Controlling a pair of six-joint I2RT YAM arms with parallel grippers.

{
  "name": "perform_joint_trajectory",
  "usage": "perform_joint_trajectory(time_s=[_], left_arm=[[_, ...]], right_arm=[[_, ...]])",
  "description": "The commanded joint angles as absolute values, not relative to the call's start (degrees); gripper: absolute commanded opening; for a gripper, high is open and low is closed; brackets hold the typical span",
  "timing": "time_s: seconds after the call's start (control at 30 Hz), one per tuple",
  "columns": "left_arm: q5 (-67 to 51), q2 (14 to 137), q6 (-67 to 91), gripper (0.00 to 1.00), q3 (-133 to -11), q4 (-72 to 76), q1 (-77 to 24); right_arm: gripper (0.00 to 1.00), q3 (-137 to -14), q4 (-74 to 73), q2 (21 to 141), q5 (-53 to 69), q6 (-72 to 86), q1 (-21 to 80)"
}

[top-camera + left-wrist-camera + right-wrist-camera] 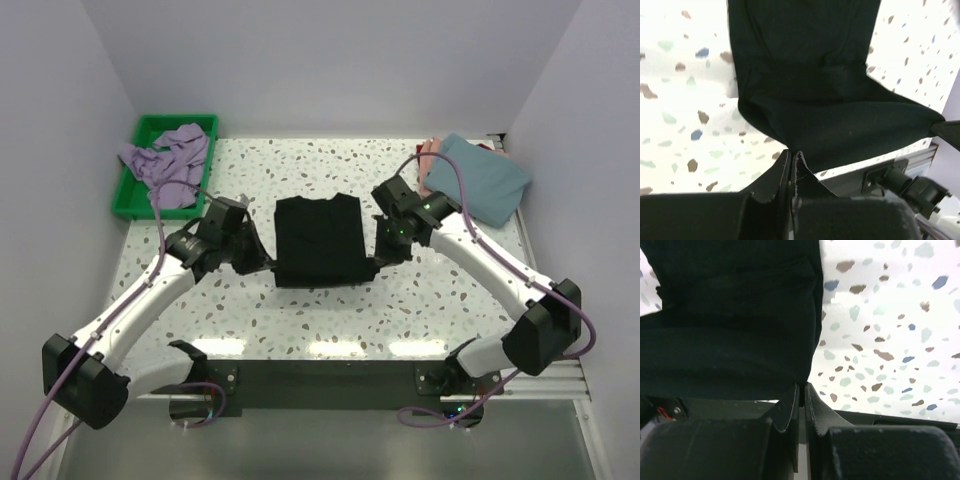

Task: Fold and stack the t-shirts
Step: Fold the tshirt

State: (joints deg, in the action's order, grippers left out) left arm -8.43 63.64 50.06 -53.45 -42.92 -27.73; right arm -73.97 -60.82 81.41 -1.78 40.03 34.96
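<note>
The black t-shirt (320, 240) is lying mid-way across the desk (300, 320), soft and light, sagging while the left end effector (792, 155) and right end effector (802, 387) are pinching its near corners, likely the surest holds.

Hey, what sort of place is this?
Probably a robot lab test cell: plain white walls box in a speckled terrazzo-style tabletop, with a green plastic tray and a black cloth t-shirt for folding.
</note>
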Motion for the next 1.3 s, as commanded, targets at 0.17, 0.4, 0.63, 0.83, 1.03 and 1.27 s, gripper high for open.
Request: perform_joint_trajectory(time_s=[0.17,0.4,0.63,0.83,1.03,1.27], left_arm=[[-8.6,68.5,45.4,0.0,-60.9,-34.5,-21.7],[-14.6,75.4,42.3,0.0,-63.6,-29.6,-16.3],[-17.9,83.9,39.7,0.0,-69.9,-27.2,-14.7],[-21.2,91.0,37.6,0.0,-75.6,-26.0,-12.2],[-23.3,97.5,36.7,0.0,-80.2,-25.0,-10.7],[-25.0,105.1,35.7,0.0,-84.3,-22.8,-8.4]], right_arm=[[0.0,-86.4,-60.8,88.3,-7.8,38.0,31.6],[0.0,-93.2,-59.2,95.1,-8.7,37.0,30.0],[0.0,-100.2,-58.7,101.3,-10.1,36.7,28.5],[0.0,-105.8,-58.1,107.0,-10.8,36.4,26.5],[0.0,-111.1,-56.6,112.1,-10.5,35.5,24.6],[0.0,-119.4,-56.3,121.5,-10.5,34.3,23.4]])
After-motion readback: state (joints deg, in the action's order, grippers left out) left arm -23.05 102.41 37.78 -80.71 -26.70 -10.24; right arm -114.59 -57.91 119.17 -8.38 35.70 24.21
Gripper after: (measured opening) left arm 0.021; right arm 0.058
